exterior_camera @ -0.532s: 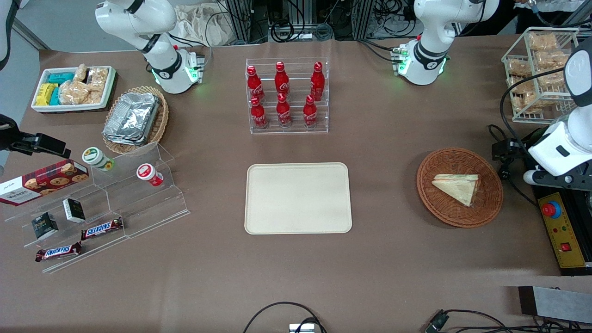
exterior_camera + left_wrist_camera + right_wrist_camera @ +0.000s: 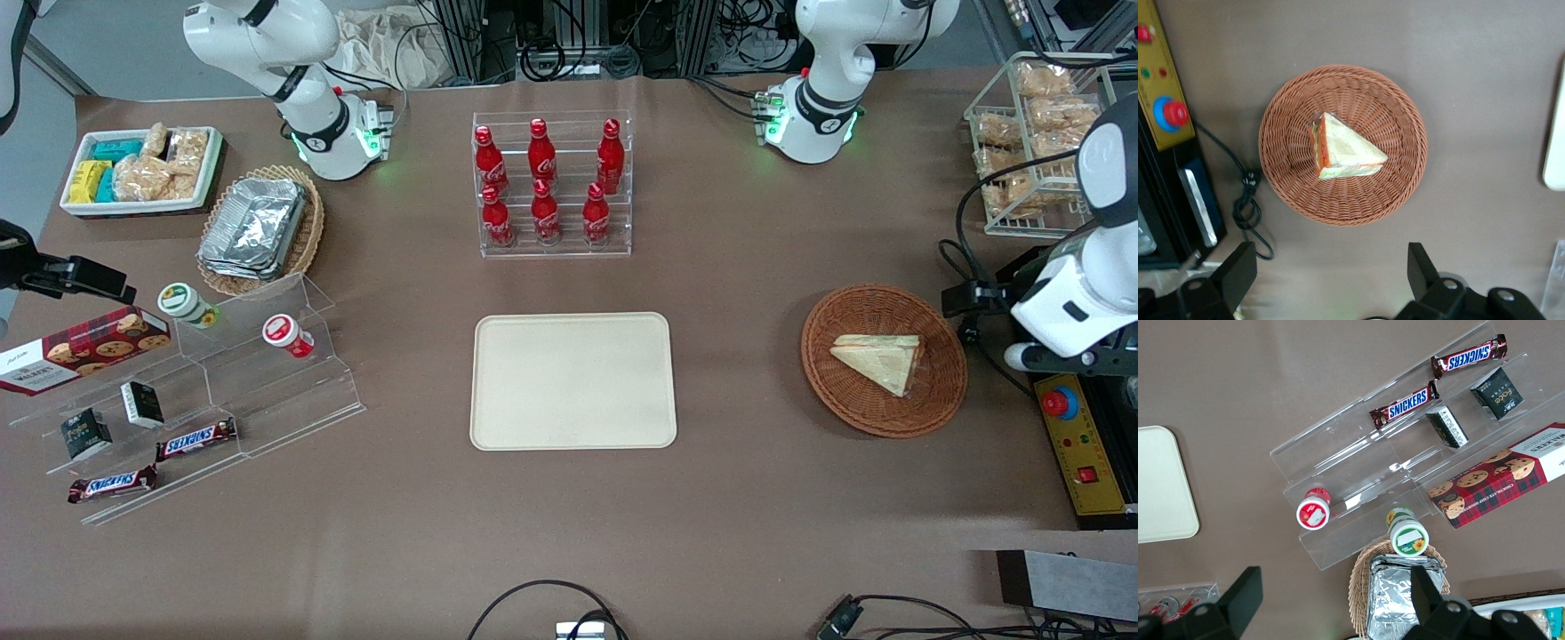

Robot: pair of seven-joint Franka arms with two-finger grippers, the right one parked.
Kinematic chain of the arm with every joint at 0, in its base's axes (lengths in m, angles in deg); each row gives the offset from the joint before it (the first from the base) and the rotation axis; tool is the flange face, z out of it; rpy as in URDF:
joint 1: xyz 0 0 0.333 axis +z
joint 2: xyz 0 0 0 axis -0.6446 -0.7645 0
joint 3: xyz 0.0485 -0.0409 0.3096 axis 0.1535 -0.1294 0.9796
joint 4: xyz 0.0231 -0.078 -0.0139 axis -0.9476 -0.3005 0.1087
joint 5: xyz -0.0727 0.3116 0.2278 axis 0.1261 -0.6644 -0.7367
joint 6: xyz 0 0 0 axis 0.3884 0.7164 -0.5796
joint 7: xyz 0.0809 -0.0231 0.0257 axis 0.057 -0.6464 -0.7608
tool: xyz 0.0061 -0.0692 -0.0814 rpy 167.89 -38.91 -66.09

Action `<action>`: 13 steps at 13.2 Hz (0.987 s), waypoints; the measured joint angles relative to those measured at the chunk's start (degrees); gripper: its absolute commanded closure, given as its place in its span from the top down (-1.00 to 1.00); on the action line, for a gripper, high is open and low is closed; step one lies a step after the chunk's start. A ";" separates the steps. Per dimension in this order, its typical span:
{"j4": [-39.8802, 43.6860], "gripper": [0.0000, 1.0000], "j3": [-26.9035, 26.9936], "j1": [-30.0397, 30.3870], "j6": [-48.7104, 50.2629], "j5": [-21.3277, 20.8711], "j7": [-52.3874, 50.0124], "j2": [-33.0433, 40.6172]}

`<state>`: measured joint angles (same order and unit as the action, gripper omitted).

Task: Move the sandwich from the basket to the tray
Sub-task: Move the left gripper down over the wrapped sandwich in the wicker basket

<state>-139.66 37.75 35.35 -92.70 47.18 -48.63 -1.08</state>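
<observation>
**Approach step: gripper hovering high, sandwich not yet grasped**

Sitting in basket (image 2: 1343, 145): sandwich (image 2: 1345, 148), flat on the weave, filling edge turned toward the red-button control box (image 2: 1161, 87). Hanging well above, gripper (image 2: 1331, 280), fingers (image 2: 1239, 270) spread wide, holding nothing. Waiting bare near table centre: tray (image 2: 573, 380), well apart from basket.

Judging next move: centring over the wedge, descending, closing across the bread faces without crushing the wrap.

Showing fingers and filling edge: wrist view only. Showing the full basket-to-tray span: front view only, gripper itself visible there at frame edge.
</observation>
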 measured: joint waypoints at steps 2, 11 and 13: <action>-0.57 1.00 0.17 1.02 -2.10 0.44 -7.21 -1.25; -23.49 1.00 0.25 2.11 -29.70 0.83 -37.17 -1.37; -26.92 1.00 0.24 2.08 -33.37 0.79 -41.74 -1.40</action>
<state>-166.58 37.99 37.43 -126.07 47.97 -90.37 -2.48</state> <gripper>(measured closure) 0.000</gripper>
